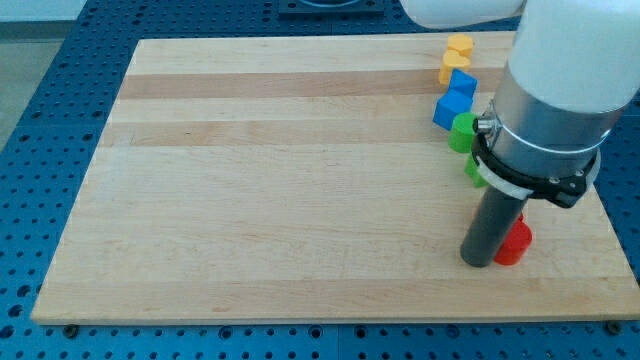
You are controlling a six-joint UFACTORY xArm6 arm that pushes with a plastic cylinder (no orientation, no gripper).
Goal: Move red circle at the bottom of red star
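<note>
My tip (478, 262) rests on the wooden board (280, 170) near its bottom right corner. A red block (514, 245) lies right against the rod's right side; its shape cannot be made out. A second bit of red (521, 217) shows just above it, partly hidden by the rod and the arm. I cannot tell which is the circle and which the star.
Along the board's right side, from the view's top down: two yellow blocks (458, 46) (451, 69), two blue blocks (462, 83) (450, 108), a green block (463, 131) and another green one (474, 171) partly hidden by the arm.
</note>
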